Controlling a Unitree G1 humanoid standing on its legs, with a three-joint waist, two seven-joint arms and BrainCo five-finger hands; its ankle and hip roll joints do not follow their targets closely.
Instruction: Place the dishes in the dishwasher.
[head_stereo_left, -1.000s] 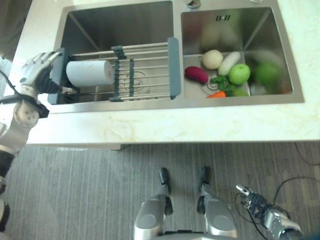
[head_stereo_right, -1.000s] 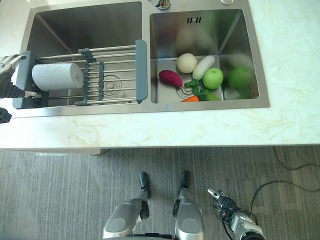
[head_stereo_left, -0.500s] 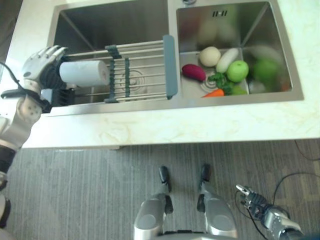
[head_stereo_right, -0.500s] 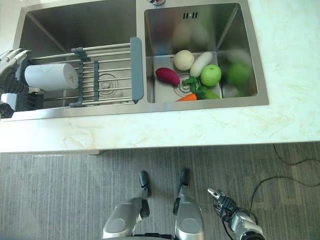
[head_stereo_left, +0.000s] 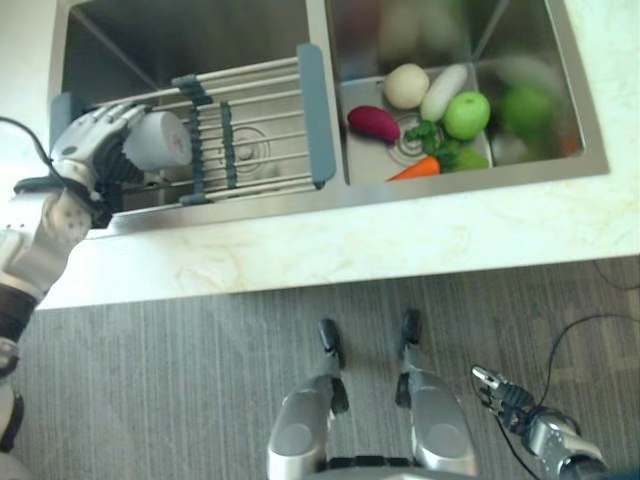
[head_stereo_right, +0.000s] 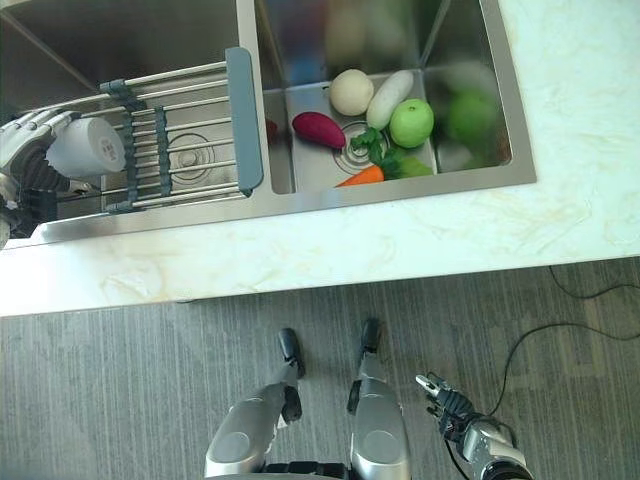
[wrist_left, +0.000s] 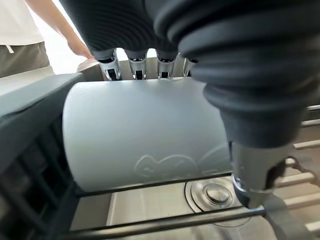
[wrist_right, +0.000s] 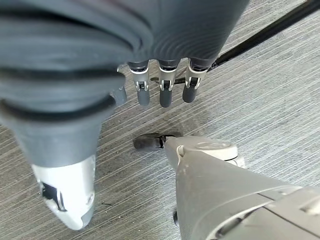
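At the left basin's outer end: left hand (head_stereo_left: 92, 150) open around the white cup (head_stereo_left: 160, 140), fingers (wrist_left: 131, 64) across its far side and thumb (wrist_left: 257, 167) on the near side, but it hasn't gripped the cup yet
Cup's place: lying on its side on the drying rack (head_stereo_left: 250, 130), at the rack's left end, base turned toward the rack's bars
How it should handle: I'd guess light, rigid and smooth-glazed, likely ceramic, so slippery and breakable if knocked on steel; gripping round the barrel looks sound, and a firm hold seems wise before lifting clear of the bars
Right hand (head_stereo_left: 505, 398): hanging low over the floor (head_stereo_right: 120, 400) on the robot's right, fingers loosely straight, holding nothing
Rack: metal rods with grey end pieces, spanning the left basin of the sink (head_stereo_left: 580, 165)
Right basin: vegetables (head_stereo_right: 385, 130) heaped around the drain
Worktop (head_stereo_left: 400, 230): pale marbled stone along the sink's front edge
Room: grey striped floor; a person (wrist_left: 22, 35) stands beyond the sink; no dishwasher that I can see
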